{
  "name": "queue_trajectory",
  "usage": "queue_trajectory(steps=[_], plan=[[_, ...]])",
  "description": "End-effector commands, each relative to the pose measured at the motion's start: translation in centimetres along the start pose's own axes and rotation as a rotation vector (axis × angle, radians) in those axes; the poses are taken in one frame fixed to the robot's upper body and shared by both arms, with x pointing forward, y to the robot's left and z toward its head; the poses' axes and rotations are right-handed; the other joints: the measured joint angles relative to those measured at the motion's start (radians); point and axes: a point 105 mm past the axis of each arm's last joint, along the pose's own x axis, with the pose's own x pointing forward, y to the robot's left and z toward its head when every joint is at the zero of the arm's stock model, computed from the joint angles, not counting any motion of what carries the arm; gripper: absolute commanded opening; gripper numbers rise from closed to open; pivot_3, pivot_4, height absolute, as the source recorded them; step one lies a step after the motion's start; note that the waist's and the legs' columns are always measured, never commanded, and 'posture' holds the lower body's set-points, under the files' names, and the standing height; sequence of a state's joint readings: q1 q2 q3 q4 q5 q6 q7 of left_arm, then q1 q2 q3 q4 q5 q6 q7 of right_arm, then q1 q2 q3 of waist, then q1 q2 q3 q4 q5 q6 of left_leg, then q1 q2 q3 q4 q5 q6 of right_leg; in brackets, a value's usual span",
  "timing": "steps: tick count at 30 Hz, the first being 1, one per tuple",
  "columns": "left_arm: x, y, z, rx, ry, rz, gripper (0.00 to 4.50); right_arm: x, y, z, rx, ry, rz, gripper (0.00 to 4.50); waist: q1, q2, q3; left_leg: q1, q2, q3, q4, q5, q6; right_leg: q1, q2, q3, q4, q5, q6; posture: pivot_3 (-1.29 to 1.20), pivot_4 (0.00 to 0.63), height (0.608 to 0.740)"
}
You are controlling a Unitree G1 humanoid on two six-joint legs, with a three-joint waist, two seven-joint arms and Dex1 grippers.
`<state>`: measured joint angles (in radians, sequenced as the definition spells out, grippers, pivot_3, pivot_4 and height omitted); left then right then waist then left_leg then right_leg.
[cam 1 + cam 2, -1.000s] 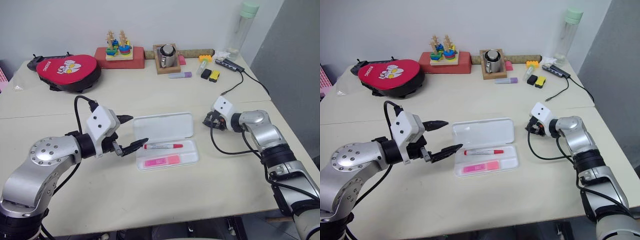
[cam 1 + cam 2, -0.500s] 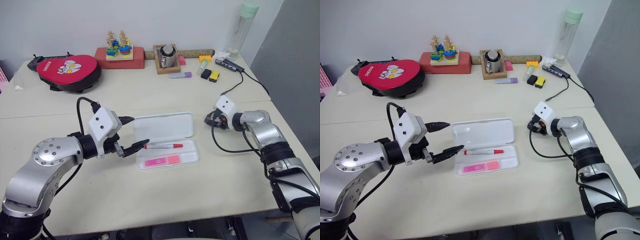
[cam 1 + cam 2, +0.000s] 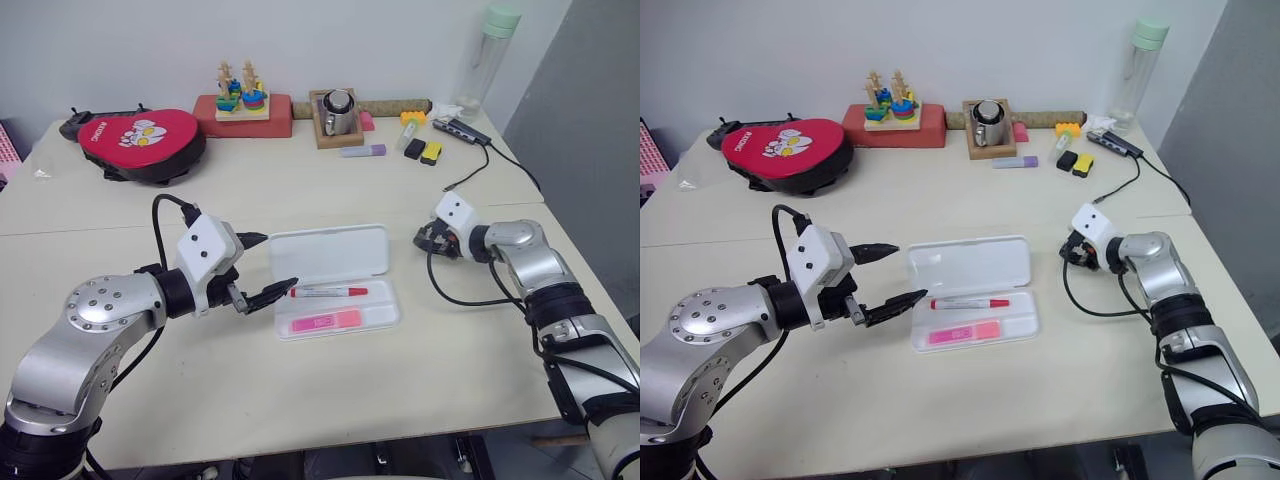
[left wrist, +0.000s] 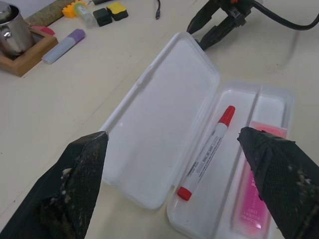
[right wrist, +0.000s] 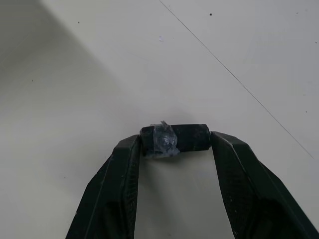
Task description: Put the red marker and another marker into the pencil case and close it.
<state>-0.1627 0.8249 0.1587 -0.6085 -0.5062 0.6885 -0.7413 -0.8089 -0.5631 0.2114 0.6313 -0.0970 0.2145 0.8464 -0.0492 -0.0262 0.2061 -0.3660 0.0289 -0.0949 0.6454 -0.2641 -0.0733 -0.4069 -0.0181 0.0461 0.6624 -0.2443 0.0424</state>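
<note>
Two pens lie in the tray of the open white pencil case (image 3: 340, 282) at mid-table: the red marker (image 3: 329, 292) nearer the flat-lying lid, the pink highlighter (image 3: 325, 322) in front of it. The left gripper (image 3: 259, 268) hovers just beside the case's left end, fingers spread wide and empty. The right gripper (image 3: 424, 238), off the case's right, pinches a small black block (image 5: 174, 139) between its fingertips, half closed.
</note>
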Motion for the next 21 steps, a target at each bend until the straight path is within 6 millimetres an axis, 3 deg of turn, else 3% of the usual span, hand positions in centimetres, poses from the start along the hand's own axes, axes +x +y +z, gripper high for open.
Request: queue_trajectory(steps=[1,10,16,21], plan=[[0.1,-0.1,0.5,0.021,-0.021,0.004,4.46,-1.5,-1.5,-1.5,-0.009,0.059,-0.054,2.25,0.002,0.0,0.0,0.0,0.0,0.0,0.0,0.0,0.0,0.0,0.0,0.0,0.0,0.0,0.0,0.0,0.15,0.74],[0.2,-0.3,0.3,0.017,-0.018,0.004,4.46,-2.1,-2.6,-1.4,-0.045,0.073,-0.088,2.25,-0.002,0.0,0.0,0.0,0.0,0.0,-0.001,0.0,0.0,0.0,0.0,0.0,0.0,0.0,0.0,0.0,0.15,0.74],[0.3,-0.4,0.1,0.014,-0.015,0.002,4.46,-1.7,-1.6,0.1,0.007,0.017,-0.043,2.25,-0.003,0.0,0.0,0.0,0.0,0.0,-0.001,0.0,0.0,0.0,0.0,0.0,0.0,0.0,0.0,0.0,0.15,0.74],[0.4,-0.4,0.2,0.013,-0.018,0.002,4.46,-1.1,-1.6,-0.4,0.067,0.037,-0.062,2.25,-0.007,0.0,0.0,0.0,0.0,0.0,-0.001,0.0,0.0,0.0,0.0,0.0,-0.001,0.001,-0.002,0.0,0.15,0.74]])
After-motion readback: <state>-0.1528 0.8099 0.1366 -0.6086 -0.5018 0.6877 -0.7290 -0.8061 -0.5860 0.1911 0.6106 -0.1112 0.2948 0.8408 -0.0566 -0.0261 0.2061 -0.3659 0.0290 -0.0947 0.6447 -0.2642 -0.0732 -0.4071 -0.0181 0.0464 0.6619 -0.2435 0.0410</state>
